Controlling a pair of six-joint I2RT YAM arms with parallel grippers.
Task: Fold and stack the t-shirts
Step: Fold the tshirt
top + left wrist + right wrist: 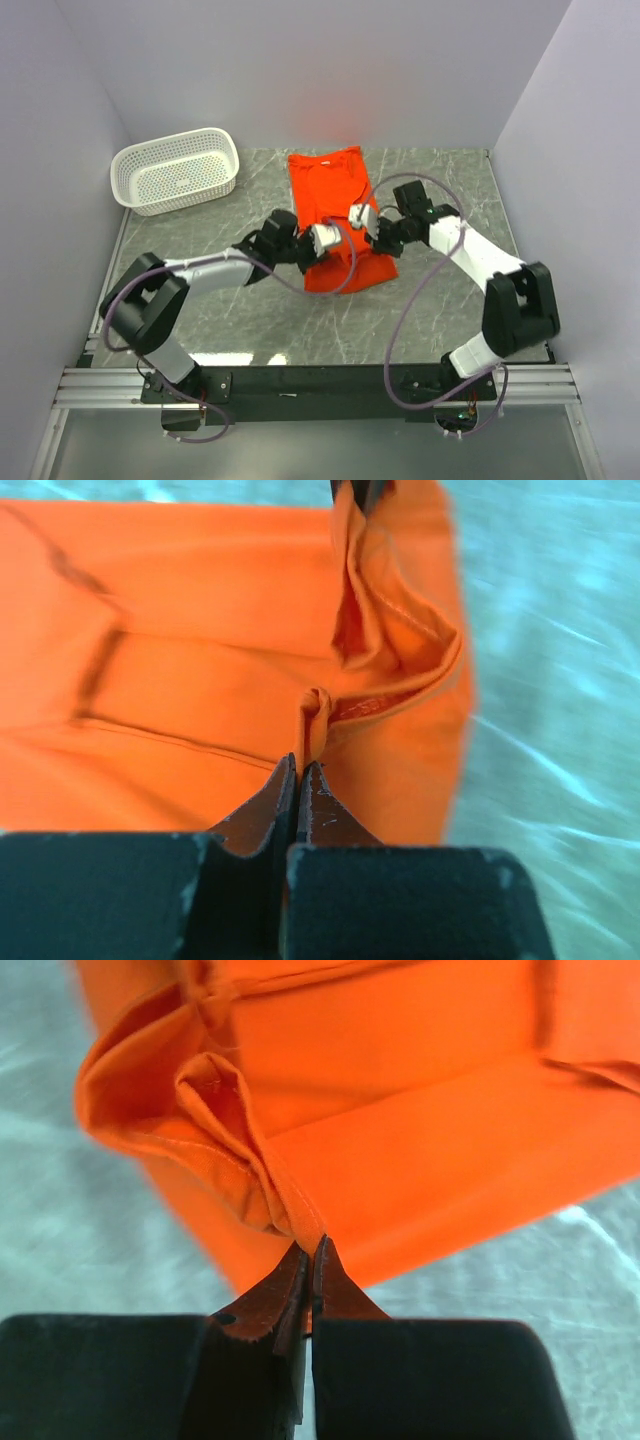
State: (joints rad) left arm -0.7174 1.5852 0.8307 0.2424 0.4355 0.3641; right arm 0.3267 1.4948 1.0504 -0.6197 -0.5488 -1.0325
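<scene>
On the grey marbled table (455,185), toward the middle and back, lies the bright orange-red t-shirt (328,185), folded into a long strip running from the far edge toward the arms. Both arms reach in over its near half from either side, tips close together. The left gripper (298,768) is clamped tight on a small raised pinch of orange cloth beside a stitched hem. The right gripper (311,1248) is likewise closed on a bunched fold at the shirt's edge. A white perforated basket (225,172) sits at the back left, well apart from the shirt.
</scene>
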